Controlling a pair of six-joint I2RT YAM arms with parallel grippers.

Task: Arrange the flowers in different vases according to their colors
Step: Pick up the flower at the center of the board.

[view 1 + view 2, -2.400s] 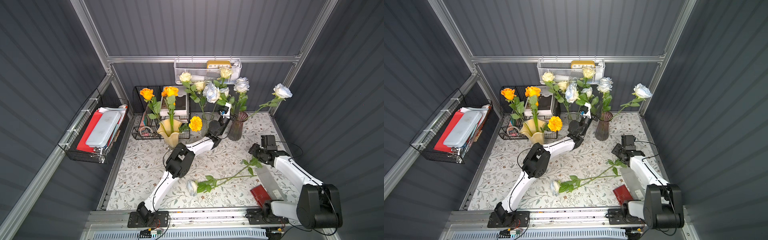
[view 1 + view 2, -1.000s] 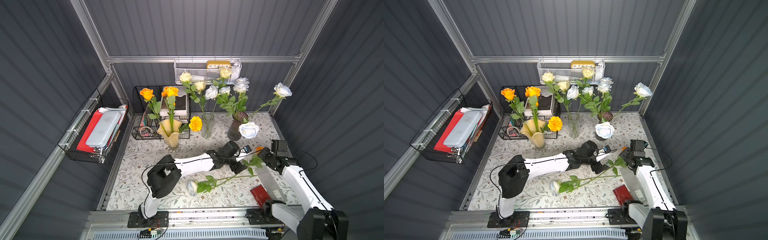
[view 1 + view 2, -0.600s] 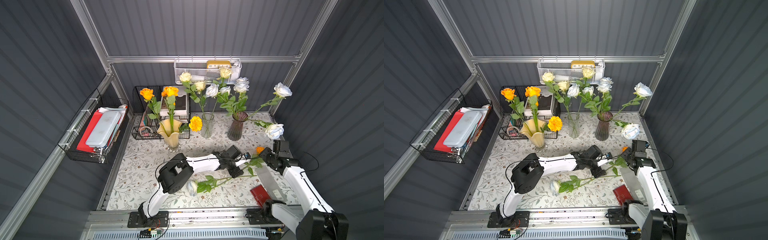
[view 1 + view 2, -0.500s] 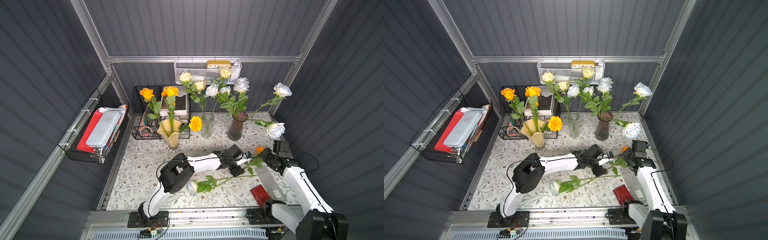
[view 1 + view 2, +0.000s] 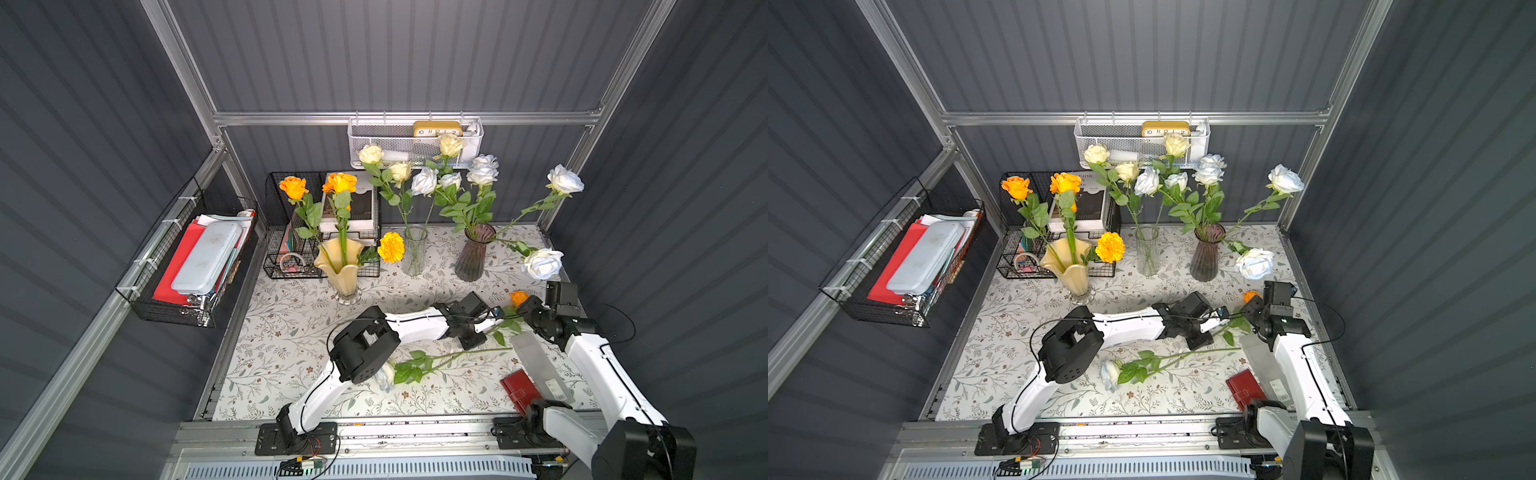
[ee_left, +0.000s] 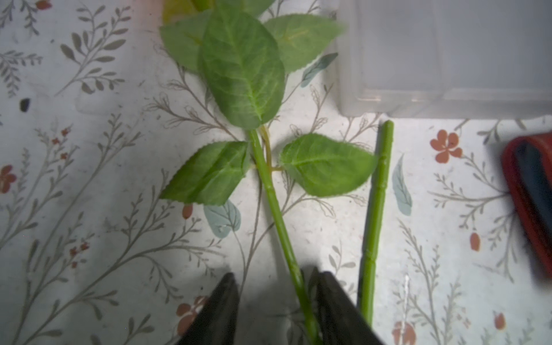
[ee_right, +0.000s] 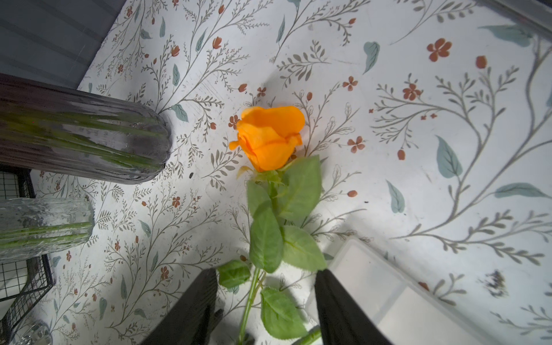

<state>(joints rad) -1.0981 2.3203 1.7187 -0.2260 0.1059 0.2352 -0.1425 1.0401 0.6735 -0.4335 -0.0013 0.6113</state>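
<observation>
The orange artificial rose [image 5: 518, 298] lay bloom toward 2 o'clock, its green stem [image 6: 277, 215] between the parted left jaws, touching one; right jaws also apart.

An orange rose [image 7: 270, 137] with green leaves is glowing against a white tablecloth [image 7: 418, 185] printed with grey-green sprigs and small rust-red flowers, while a ribbed smoky purple vase [image 5: 471, 259], a pale yellow vase [image 5: 343, 270], a bluish-white rose [image 5: 542, 264] and a red case [image 5: 519, 390] are standing out before dark grey walls [image 5: 415, 54].
</observation>
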